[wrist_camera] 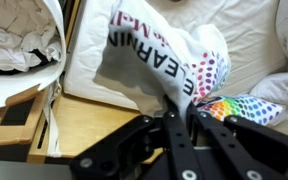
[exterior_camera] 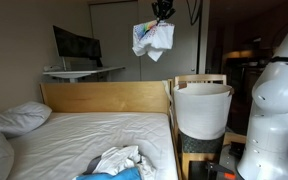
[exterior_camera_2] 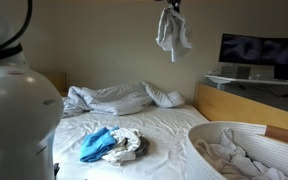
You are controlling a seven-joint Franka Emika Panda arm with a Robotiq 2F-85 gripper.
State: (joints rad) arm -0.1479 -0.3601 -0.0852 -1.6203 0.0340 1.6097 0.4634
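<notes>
While it hangs high in the air, a white T-shirt (exterior_camera: 152, 38) is pinched at its top by the robot's fingers (wrist_camera: 169, 128), which are closed tight on a bunch of the cloth. The shirt drops straight down from them, its long axis vertical, bearing dark lettering and a patch of coloured dots. Below it lies the edge of a bed (exterior_camera_2: 169, 122), and in the wrist view a white laundry basket (wrist_camera: 46, 72), already holding pale cloth, sits off to one side of the shirt rather than directly under it. A small pile of blue and white clothes (exterior_camera_2: 112, 145) rests on the mattress, well apart from the shirt. In both exterior views the fingers are nearly cut off at the top edge. The lettering is broken by folds and cannot be read whole, and how much fabric is caught cannot be made out.
</notes>
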